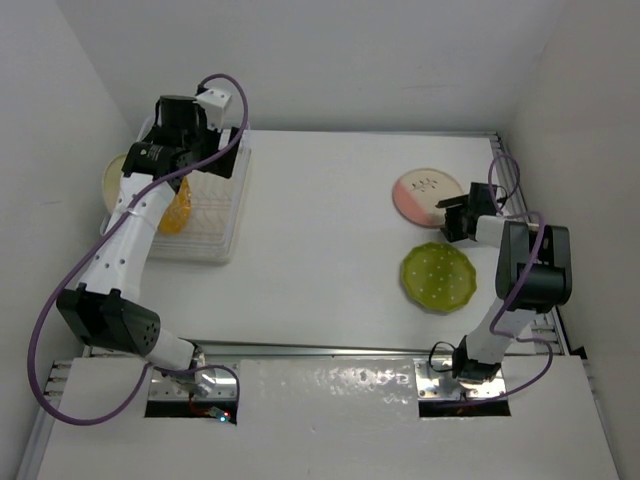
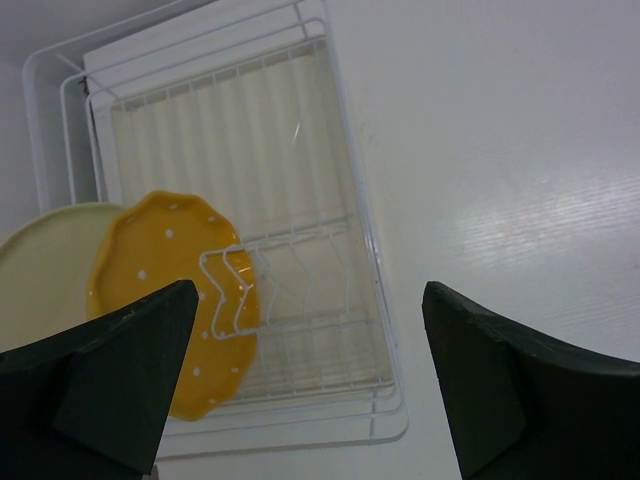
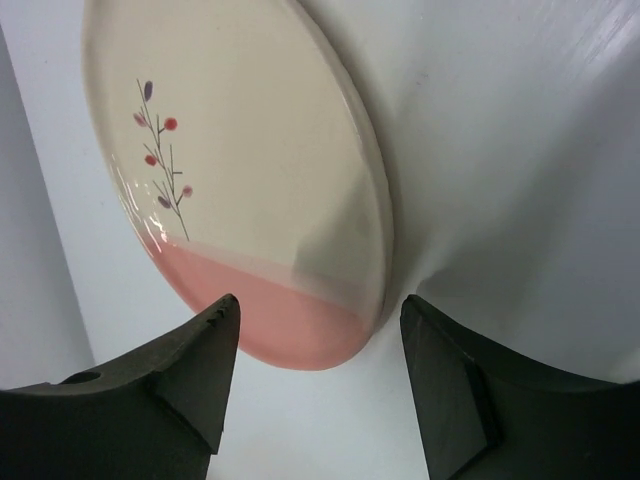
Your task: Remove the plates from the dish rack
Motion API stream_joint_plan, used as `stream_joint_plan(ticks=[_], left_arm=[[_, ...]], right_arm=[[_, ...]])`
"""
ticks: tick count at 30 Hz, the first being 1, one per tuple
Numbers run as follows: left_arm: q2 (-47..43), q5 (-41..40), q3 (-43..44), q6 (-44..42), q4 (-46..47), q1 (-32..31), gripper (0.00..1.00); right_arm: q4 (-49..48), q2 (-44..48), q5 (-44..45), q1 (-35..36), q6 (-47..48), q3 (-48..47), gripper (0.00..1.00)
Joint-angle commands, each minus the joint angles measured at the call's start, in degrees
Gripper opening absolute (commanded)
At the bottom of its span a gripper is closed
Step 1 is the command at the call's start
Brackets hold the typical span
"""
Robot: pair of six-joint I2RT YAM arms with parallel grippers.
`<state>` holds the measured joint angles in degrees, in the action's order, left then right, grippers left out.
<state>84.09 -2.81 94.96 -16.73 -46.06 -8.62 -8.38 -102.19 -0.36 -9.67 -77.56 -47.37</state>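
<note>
left: dish rack [image 1: 225, 225], plate [image 1: 176, 213] in it | right: two plates [image 1: 438, 277] on table [image 1: 320, 240]

The round white-and-pink plate [image 3: 240, 170] looked like glazed ceramic, smooth and softly glossy. The wavy-edged orange plate with white dots [image 2: 150, 290] and the round cream plate [image 2: 45, 265] were equally smooth and shiny. The dish rack [image 2: 300, 232] was thin white coated wire over a ribbed translucent plastic tray [image 2: 220, 150]. The white table [image 2: 500, 150] had a satin sheen.

left arm [image 1: 120, 240]: stretched forward | left end effector [image 2: 308, 300]: jaws spread | right end effector [image 3: 318, 310]: jaws spread
</note>
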Motion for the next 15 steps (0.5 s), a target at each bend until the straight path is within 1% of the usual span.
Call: stream_joint_plan(ticks=[1, 2, 3, 5, 6, 7, 8, 9, 11, 12, 15], left_arm=[[-1.3, -7.6, -0.8, -0.8, 2.4, 0.2, 0.94], [-1.1, -9.1, -0.9, -0.8, 2.5, 0.2, 0.95], [-0.8, -12.6, -1.0, -1.3, 2.6, 0.3, 0.96], [0.3, -15.6, -0.9, -1.5, 2.3, 1.2, 0.96], [0.7, -15.7, -0.7, -1.5, 2.0, 1.9, 0.95], [1.4, -14.7, 0.0, -1.1, 1.2, 3.1, 0.94], [1.9, -12.9, 0.7, -0.4, 0.5, 6.7, 0.92], [2.5, -6.7, 1.5, 1.6, -0.1, 9.1, 0.86], [5.0, -1.6, 4.6, 2.9, -2.7, 16.3, 0.76], [6.0, -0.6, 5.5, 2.6, -3.7, 17.1, 0.69], [6.7, 1.7, 4.1, 0.8, -4.4, 17.3, 0.69]], right_arm=[[8.2, 3.8, 4.0, -0.3, 5.7, -3.8, 0.65], [9.2, 4.5, 4.5, -0.3, 6.4, -3.9, 0.65], [9.7, 5.3, 5.0, -0.3, 8.6, -4.0, 0.65], [9.4, 7.9, 4.5, -0.3, 12.7, -4.7, 0.65], [9.3, 8.5, 3.4, -0.1, 17.7, -5.1, 0.65], [9.1, 9.3, 2.0, 0.3, 20.8, -5.9, 0.65], [9.5, 10.6, -1.2, 0.6, 23.8, -6.4, 0.65], [10.4, 11.3, -2.7, 1.7, 29.4, -6.9, 0.65], [13.6, 13.4, -5.4, 2.8, 34.1, -8.0, 0.65], [14.5, 14.2, -7.4, 3.3, 37.4, -8.0, 0.65], [16.8, 17.7, -9.0, 6.5, 41.9, -6.6, 0.63]])
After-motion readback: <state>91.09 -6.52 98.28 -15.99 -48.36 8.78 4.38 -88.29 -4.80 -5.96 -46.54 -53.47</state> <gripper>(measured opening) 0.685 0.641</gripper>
